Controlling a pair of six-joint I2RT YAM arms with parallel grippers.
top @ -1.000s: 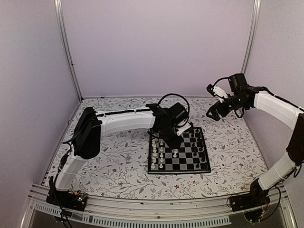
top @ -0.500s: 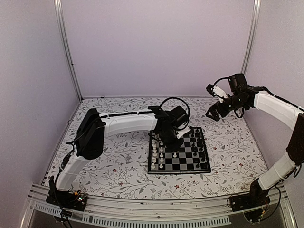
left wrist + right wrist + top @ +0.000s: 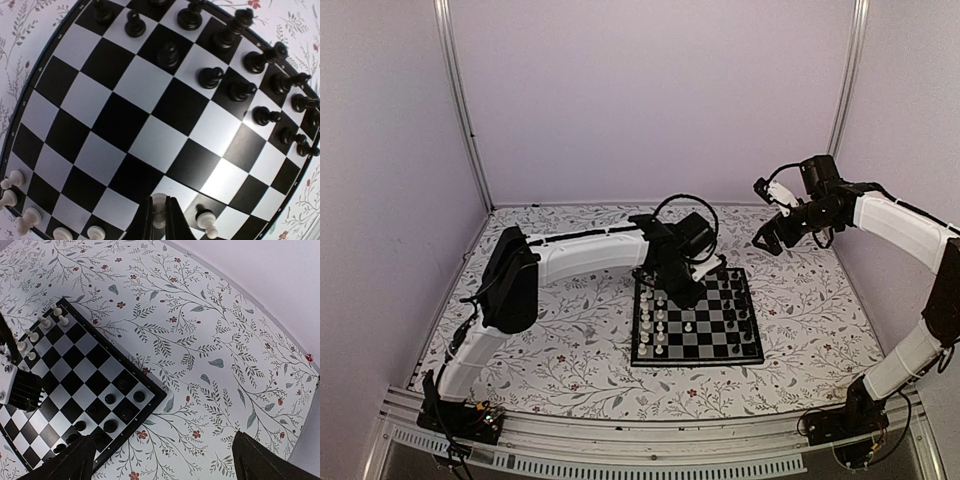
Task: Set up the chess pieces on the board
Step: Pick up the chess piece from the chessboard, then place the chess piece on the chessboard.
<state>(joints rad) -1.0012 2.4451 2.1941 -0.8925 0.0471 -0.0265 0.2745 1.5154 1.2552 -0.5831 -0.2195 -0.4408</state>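
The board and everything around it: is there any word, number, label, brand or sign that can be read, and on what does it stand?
None can be read in any view.
The board: no letters or numbers along its border.
The chess pieces: unmarked.
The table: only a pattern of leaves and flowers.
The left arm: no legible label.

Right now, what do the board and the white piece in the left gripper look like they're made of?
The board: probably plastic or laminated, glossy; a bright glare streak crosses its squares. The white piece, pinched in the left gripper: likely moulded plastic, smooth ivory with a soft sheen. Neither is certain.
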